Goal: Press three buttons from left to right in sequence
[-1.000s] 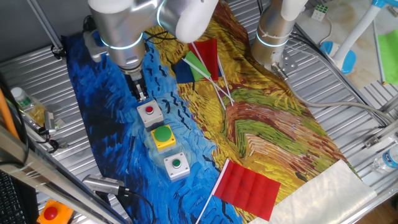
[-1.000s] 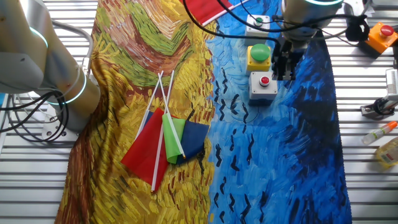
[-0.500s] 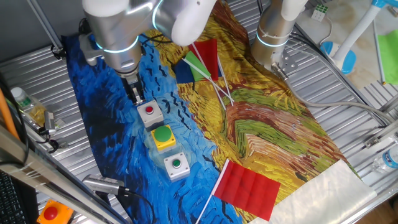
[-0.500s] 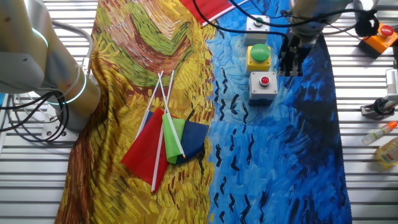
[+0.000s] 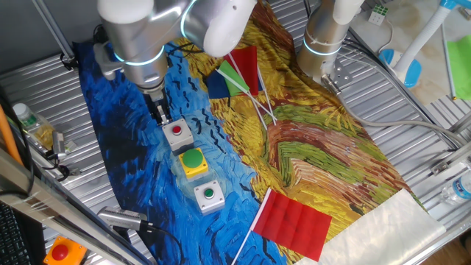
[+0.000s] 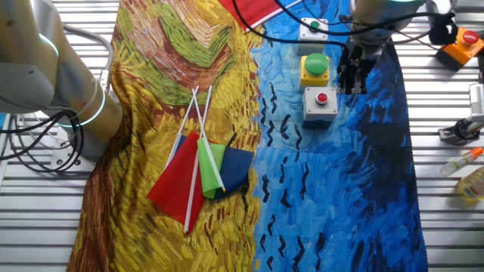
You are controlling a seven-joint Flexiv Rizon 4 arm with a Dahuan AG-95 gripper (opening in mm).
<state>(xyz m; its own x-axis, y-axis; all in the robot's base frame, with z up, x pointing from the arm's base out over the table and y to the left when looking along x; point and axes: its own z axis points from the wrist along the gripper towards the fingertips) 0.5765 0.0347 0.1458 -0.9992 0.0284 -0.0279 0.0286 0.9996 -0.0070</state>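
- No brand, label or writing can be read on any box or on the arm.
- The three boxes stand in a short, tight row on the blue part of a painted cloth [image 5: 309, 147] in swirling blue and yellow. The row's long axis runs diagonally in one fixed view, from the upper left toward the lower right.
- The grey square box with a small red button [image 5: 176, 133] [image 6: 321, 103] is at the upper-left end of that row, button facing up.
- The yellow square box with a large green button [image 5: 193, 161] [image 6: 315, 68] sits in the middle, just beside it.
- The grey square box with a small green button [image 5: 209, 196] [image 6: 314, 28] closes the row.
- The dark two-finger gripper [image 5: 160, 114] [image 6: 353, 81] points down just beside the red-button box; I cannot tell whether it touches the box or cloth.
- Whether its fingers are apart or together, I cannot tell.
- A bundle of small red, green and blue flags on white sticks [image 6: 200, 168] lies well apart on the yellow part.
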